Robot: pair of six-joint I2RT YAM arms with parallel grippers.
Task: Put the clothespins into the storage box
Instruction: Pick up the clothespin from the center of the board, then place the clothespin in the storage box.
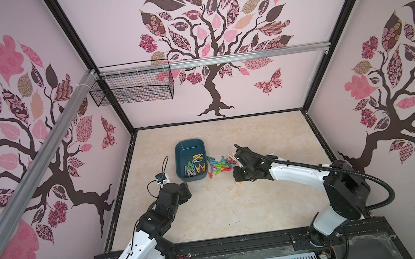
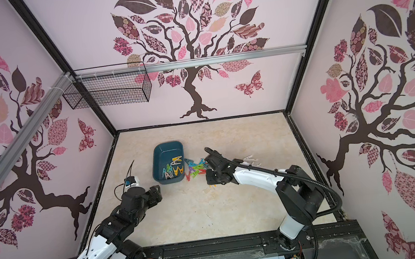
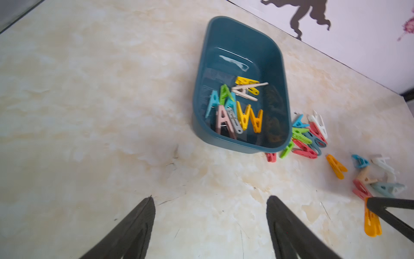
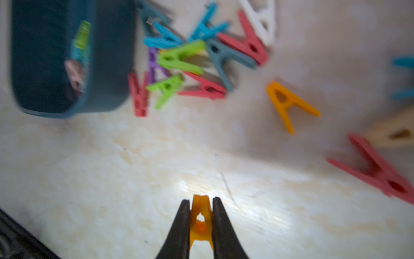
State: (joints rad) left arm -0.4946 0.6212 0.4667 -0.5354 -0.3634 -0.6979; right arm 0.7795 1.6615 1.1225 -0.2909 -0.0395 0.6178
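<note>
Dark teal plastic, rectangular with rounded corners and low walls, the storage box (image 1: 189, 149) stands on the beige marble-patterned worktop (image 1: 224, 213), toward its back half. Inside the box, at the end nearer to the robot, lie several small A-shaped plastic clothespins (image 1: 196, 166) in yellow, orange, green, light blue, pink, grey and beige. Just beside the box, on the robot's right side, a loose heap of pegs (image 1: 219, 164) in red, green, blue, purple and white lies on the worktop, close to the box wall. A little apart from this heap, further to the right, lie a single orange peg (image 4: 289, 105), a red peg (image 4: 380, 177) and a beige peg (image 4: 394, 134). The right fingers (image 4: 220, 224) are clamped on one orange clothespin (image 4: 200, 224), whose narrow end points out past the fingertips; they are low over the worktop, near the heap on the robot's side. Whether this clothespin touches the worktop, I cannot tell. The left fingers (image 3: 139, 226) are wide apart and hold nothing, above bare worktop just before the near end of the box.
</note>
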